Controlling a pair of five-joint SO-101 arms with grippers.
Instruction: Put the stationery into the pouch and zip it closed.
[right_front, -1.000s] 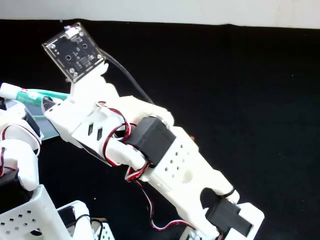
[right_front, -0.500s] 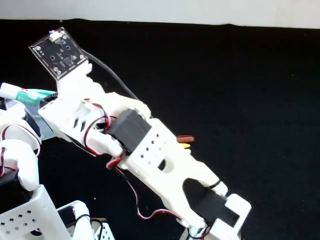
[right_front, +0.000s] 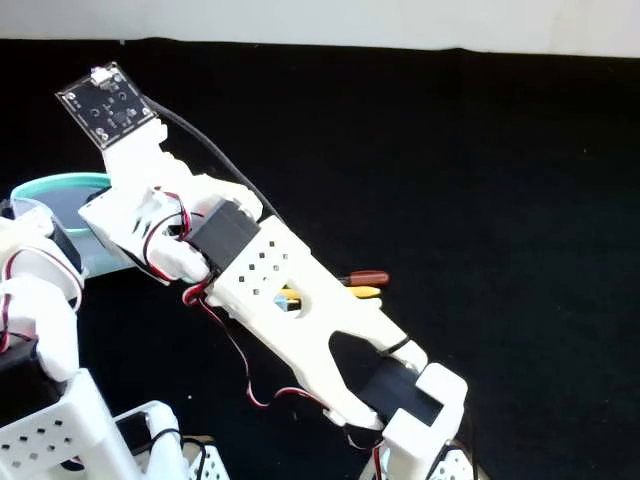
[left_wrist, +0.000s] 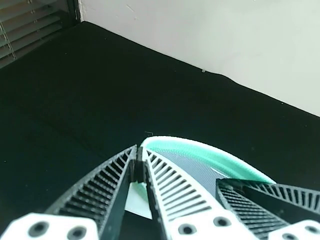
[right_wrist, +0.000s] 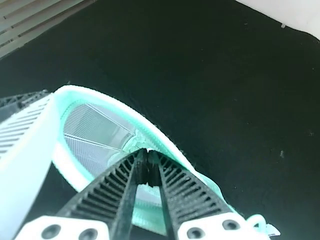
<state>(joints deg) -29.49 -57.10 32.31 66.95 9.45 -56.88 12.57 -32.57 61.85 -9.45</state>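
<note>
I see a black cloth (right_front: 480, 150) covering the table across most of the high frame, with a white wall (right_front: 320, 20) as 1 strip along the top edge. Both wrist feeds show slatted blinds (left_wrist: 30, 25) meeting that wall beyond the cloth.

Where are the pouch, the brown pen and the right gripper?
pouch (left_wrist: 200, 151), left wrist view, teal rim.
brown pen (right_front: 366, 278), high view, barrel.
right gripper (right_wrist: 145, 159), right wrist view, between fingertips shut on pouch.
</note>
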